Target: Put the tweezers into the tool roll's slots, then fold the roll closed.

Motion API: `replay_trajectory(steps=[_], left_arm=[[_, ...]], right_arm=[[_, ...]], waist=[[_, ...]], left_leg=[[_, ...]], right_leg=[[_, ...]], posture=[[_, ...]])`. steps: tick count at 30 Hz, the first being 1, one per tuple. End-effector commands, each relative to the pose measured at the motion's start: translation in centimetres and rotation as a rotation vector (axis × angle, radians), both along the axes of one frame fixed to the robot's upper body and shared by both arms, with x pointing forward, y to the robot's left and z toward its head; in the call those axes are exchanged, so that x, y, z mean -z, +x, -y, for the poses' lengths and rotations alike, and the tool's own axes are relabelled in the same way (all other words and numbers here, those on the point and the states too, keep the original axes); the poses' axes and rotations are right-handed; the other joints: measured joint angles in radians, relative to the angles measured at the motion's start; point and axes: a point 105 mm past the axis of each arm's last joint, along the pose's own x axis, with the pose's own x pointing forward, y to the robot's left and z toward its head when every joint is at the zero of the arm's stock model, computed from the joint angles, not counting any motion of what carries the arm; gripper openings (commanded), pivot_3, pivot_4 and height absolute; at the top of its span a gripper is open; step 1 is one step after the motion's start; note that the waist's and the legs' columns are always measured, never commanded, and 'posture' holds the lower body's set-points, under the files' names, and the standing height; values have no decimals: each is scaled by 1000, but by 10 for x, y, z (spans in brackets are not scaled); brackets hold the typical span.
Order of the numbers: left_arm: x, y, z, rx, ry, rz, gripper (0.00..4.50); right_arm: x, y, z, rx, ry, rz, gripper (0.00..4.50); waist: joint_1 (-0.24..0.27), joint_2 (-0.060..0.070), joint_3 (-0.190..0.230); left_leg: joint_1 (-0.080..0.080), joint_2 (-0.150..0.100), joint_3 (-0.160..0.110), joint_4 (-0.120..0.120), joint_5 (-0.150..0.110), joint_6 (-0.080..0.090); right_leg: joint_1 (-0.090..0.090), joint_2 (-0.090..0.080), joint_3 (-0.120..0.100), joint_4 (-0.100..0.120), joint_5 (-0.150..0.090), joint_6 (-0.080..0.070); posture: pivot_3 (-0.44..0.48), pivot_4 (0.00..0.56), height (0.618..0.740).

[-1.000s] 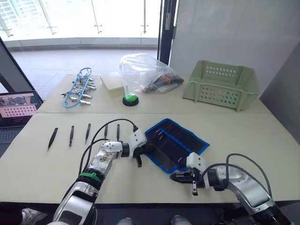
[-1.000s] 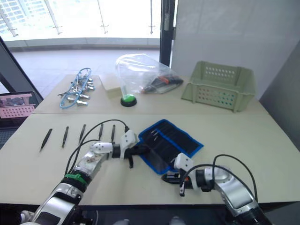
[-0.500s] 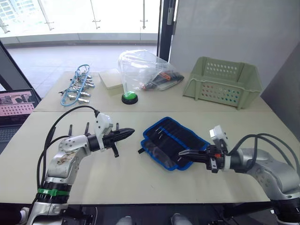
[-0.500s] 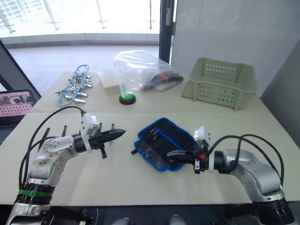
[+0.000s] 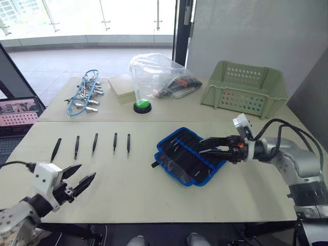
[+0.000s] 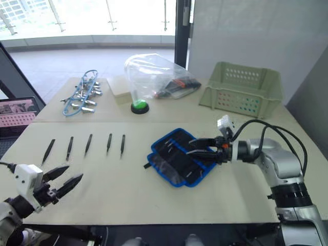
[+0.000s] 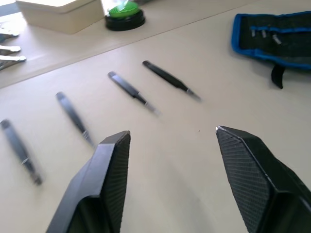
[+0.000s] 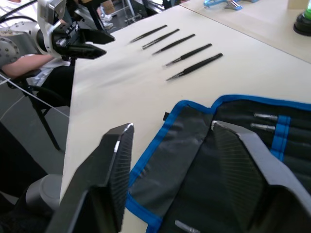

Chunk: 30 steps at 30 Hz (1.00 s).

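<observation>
The left claw (image 5: 78,180) hovers open and empty at the pale counter's (image 5: 133,189) near edge. Five slim black pointed tweezers (image 5: 95,144) lie in a row beyond. The right claw (image 5: 204,146) hangs open above the unrolled black blue-edged fabric tool roll (image 5: 188,156).

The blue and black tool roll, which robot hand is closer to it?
Right. The right gripper hangs open over the tool roll, at its far right side. The left gripper, open too, is far off by the table's near left edge.
</observation>
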Motion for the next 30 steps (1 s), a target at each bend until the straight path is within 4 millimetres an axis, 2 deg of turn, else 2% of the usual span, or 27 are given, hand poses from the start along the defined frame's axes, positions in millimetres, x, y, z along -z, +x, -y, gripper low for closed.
replay_trajectory(steps=[1, 2, 5, 9, 12, 18, 21, 30], left_arm=[[-11, -14, -11, -78, 48, 64, 4391], [-6, -25, -19, -143, 47, 59, 4500], [4, -50, -43, -316, 33, 53, 4500], [7, -67, -64, -433, 10, 54, 4500], [4, -72, -79, -480, -14, 62, 4500], [5, -68, -99, -531, -60, 39, 4500], [6, -58, -101, -506, -77, 24, 4500], [10, -23, -116, -496, -150, -13, 4500]], right_arm=[[-13, 3, -4, -57, -4, 106, 4192], [-16, 6, -4, -68, 5, 111, 4467], [-16, 14, 1, -63, -2, 113, 4467], [-19, 17, 7, -41, 11, 141, 4467], [-19, 16, 12, -31, -5, 164, 4467], [-15, 7, 22, -12, -49, 168, 4467], [-15, 1, 29, 25, -50, 182, 4467], [-20, -11, 64, 242, -95, 286, 4467]], waist=[[2, -1, 0], [2, -1, 1], [-3, -2, 1], [1, -1, 2], [-1, -1, 2], [-1, -1, 2], [-3, -1, 2], [-2, -1, 3]], left_leg=[[0, 0, 0, 0, 0, 0], [0, 0, 0, 0, 0, 0], [0, 0, 1, 0, -1, -2], [0, 1, 0, 0, -2, -3], [0, 1, 0, 0, -2, -3], [0, 1, 0, 0, -2, -3], [0, 0, 0, 0, -2, -3], [0, 0, 0, 0, -2, -3]], right_leg=[[0, 0, 0, 0, 0, 0], [0, 0, 0, 0, 0, 0], [0, 0, 0, -1, 1, -1], [0, 0, -1, -1, 0, -1], [0, 0, 0, -1, 0, -1], [0, 1, -1, -1, 0, -1], [0, 1, 0, -1, 0, -1], [0, 1, 0, 0, 0, -1]], posture=[[0, 150, 740], [0, 150, 740], [0, 150, 740], [0, 150, 740], [0, 150, 740], [0, 150, 740], [0, 150, 740], [0, 150, 740]])
